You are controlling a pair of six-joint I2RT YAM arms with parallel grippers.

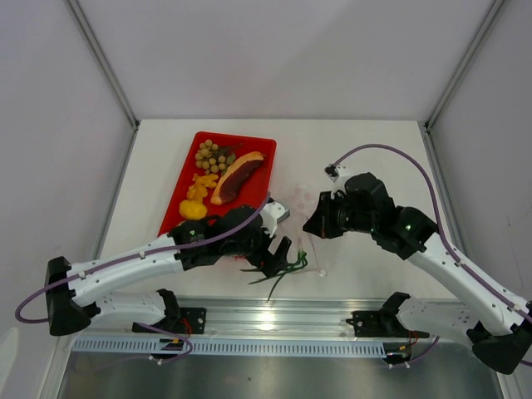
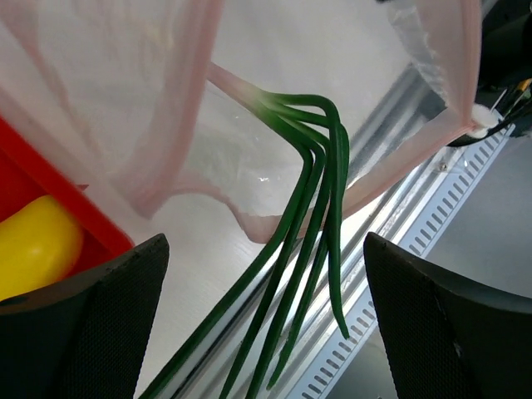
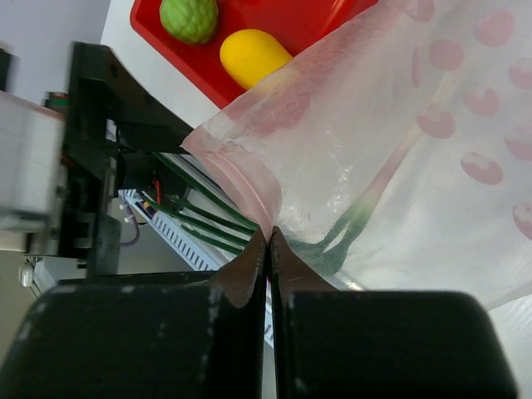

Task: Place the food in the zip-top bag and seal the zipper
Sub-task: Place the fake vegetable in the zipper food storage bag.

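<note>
The clear zip-top bag point(image 1: 302, 204) lies between my grippers, mouth toward the near edge. My right gripper point(image 1: 314, 224) is shut on the bag's mouth edge at the pinkish zipper point(image 3: 249, 179), as the right wrist view point(image 3: 268, 233) shows. The green onion point(image 1: 287, 268) lies with its pale end inside the bag mouth and its green leaves point(image 2: 312, 216) sticking out over the table's edge. My left gripper point(image 1: 278, 253) is open, its pads point(image 2: 83, 332) on either side of the leaves without touching them. The zipper point(image 2: 399, 166) is apart.
The red tray point(image 1: 258, 145) stands at the back left with the grape cluster point(image 1: 212, 154), meat slice point(image 1: 237, 176), orange bits point(image 1: 202, 183) and an orange fruit point(image 1: 193, 209). The lime point(image 3: 189, 18) and yellow mango point(image 3: 253, 56) also lie in it. A metal rail point(image 1: 274, 316) runs along the near edge.
</note>
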